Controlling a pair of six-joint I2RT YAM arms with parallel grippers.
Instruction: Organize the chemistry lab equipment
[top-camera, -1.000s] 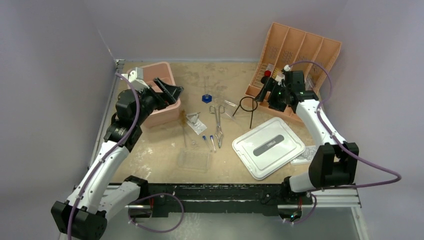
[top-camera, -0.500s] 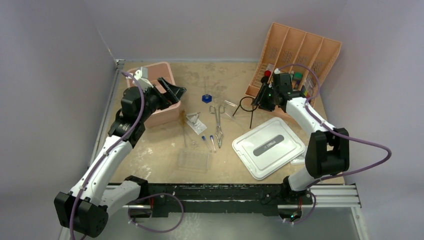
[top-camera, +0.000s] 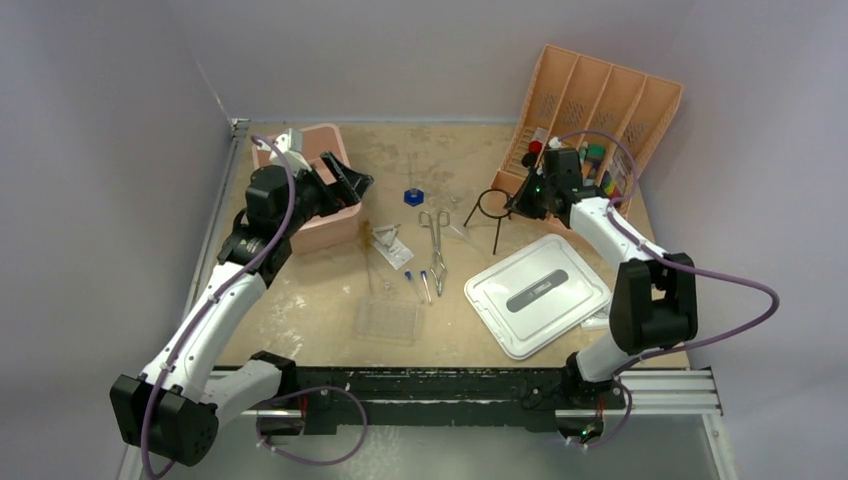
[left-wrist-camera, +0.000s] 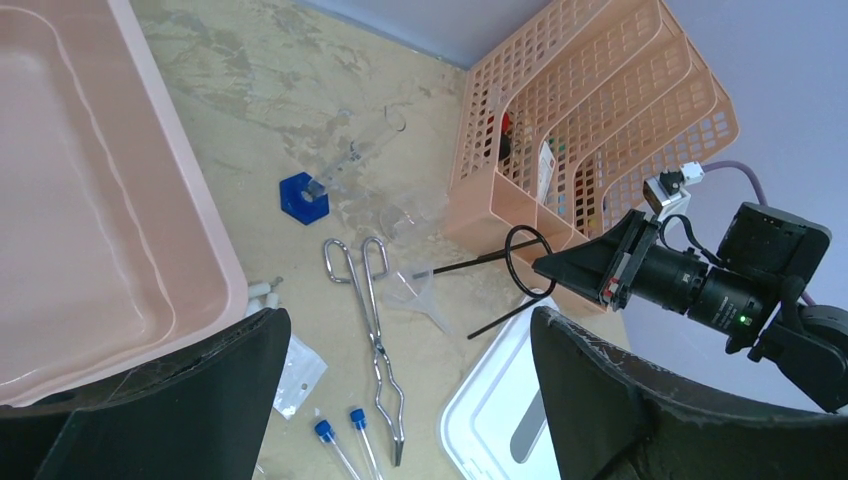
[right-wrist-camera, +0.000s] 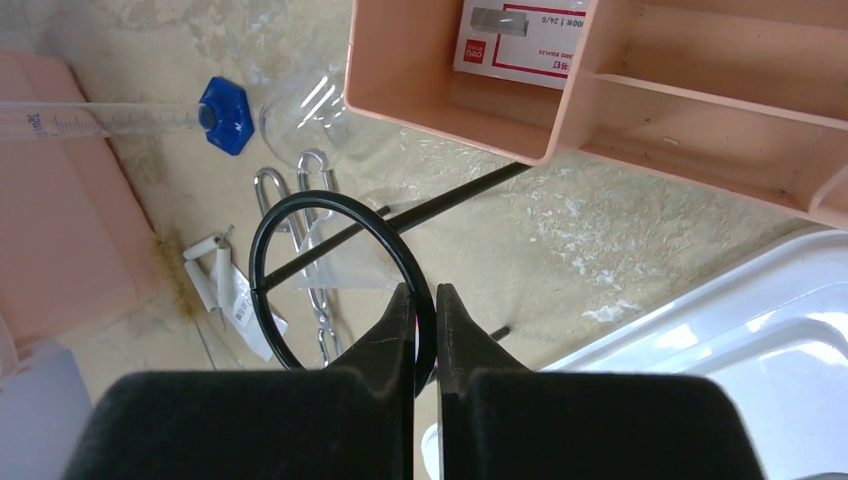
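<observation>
My right gripper (right-wrist-camera: 425, 300) (top-camera: 517, 203) is shut on the rim of the black wire ring (right-wrist-camera: 330, 198) (top-camera: 497, 235), just in front of the orange rack. My left gripper (left-wrist-camera: 410, 315) (top-camera: 350, 185) hangs open and holds nothing, over the right edge of the pink bin. On the table between the arms lie steel forceps (top-camera: 436, 245) (left-wrist-camera: 378, 340), two blue-capped tubes (top-camera: 415, 283) (left-wrist-camera: 325, 432), a blue-based glass cylinder (top-camera: 413, 195) (right-wrist-camera: 225, 112), a clear funnel (left-wrist-camera: 420, 290) and a clear plastic tray (top-camera: 388, 320). White pieces of a wire triangle (left-wrist-camera: 262, 292) lie by a small packet (top-camera: 395, 250).
A pink bin (top-camera: 320, 232) stands at the back left. An orange slotted rack (top-camera: 600, 95) with small items leans at the back right. A white lid (top-camera: 540, 292) lies at the front right, with paper (top-camera: 610, 315) beside it. Walls close in on the left and at the back.
My right gripper has moved left to the black wire ring and shut on its rim, and the ring has shifted slightly. My left gripper has drifted a little back over the pink bin.
</observation>
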